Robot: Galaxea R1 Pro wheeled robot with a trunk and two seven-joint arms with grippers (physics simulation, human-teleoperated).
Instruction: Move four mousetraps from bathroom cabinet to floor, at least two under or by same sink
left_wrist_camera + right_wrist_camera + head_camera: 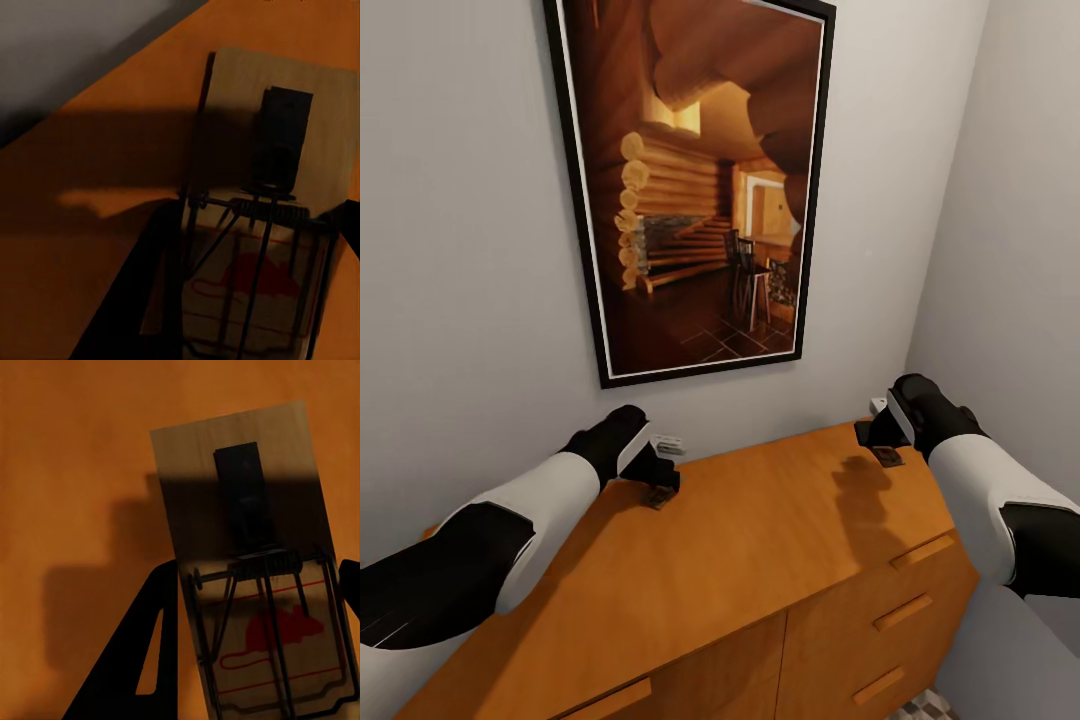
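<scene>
As the head view shows, both black grippers, left (657, 478) and right (882, 440), sit low over the flat top of the wide orange-brown wooden cabinet (780, 540), each at a small dark mousetrap (659, 495) near its back edge. In the left wrist view, the pale wooden board with wire spring and red print (262, 225) lies between dark fingers (127, 315), jaws apparently closed on its edges. The right wrist view shows likewise with its board (255, 577); such thin edge holds could slip during carriage, dropping a trap.

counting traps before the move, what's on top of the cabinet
Two mousetraps lie on the cabinet top: one at the left gripper, one at the right gripper. The arms hide part of the top.
</scene>
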